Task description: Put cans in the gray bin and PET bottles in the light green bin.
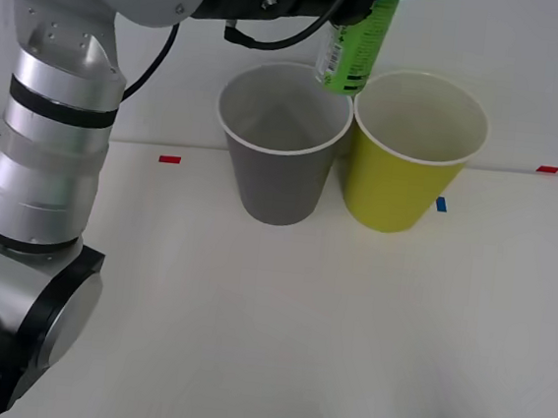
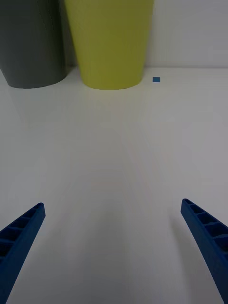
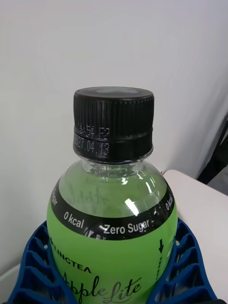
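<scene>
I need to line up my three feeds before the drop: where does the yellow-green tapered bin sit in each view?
Front view: the yellow-green tapered round bin stands right of centre, beside the gray tapered bin.
Right wrist view: its outer wall rises beyond the open right gripper.
Left wrist view: not in it; the left gripper clasps the green plastic bottle.
Shared landmark: the gray bin.

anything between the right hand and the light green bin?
No. In the right wrist view, bare white table runs from the open right hand to the light green bin.
</scene>
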Robot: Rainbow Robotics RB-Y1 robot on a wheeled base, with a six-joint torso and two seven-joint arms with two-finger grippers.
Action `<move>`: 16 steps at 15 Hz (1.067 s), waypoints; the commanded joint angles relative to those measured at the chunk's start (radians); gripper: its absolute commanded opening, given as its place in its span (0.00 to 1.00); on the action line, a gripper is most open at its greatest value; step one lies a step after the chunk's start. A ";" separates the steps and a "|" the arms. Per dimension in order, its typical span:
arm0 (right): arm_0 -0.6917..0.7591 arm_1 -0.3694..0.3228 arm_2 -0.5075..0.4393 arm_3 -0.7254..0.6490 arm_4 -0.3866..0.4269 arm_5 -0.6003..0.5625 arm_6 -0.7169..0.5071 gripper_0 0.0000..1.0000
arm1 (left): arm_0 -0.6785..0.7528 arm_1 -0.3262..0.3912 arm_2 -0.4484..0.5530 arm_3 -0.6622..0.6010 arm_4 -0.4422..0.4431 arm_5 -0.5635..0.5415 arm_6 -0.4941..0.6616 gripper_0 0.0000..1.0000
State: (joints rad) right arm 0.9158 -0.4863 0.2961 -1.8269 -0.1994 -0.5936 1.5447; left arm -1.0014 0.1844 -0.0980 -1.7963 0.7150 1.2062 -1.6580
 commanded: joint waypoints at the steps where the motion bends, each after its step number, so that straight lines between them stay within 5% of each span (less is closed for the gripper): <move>1: 0.000 0.000 0.000 0.000 0.000 0.000 0.000 1.00 | -0.062 -0.059 -0.066 0.146 -0.023 -0.181 -0.008 0.00; 10: 0.000 0.000 0.000 0.000 0.000 0.000 0.000 1.00 | -0.131 -0.125 -0.195 0.440 -0.072 -0.554 -0.077 0.00; 16: 0.000 0.000 0.000 0.000 0.000 0.000 0.000 1.00 | -0.132 -0.169 -0.224 0.511 -0.083 -0.651 -0.062 0.00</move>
State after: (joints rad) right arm 0.9158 -0.4863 0.2961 -1.8270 -0.1994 -0.5936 1.5447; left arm -1.1334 0.0226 -0.2994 -1.3144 0.6328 0.6054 -1.7220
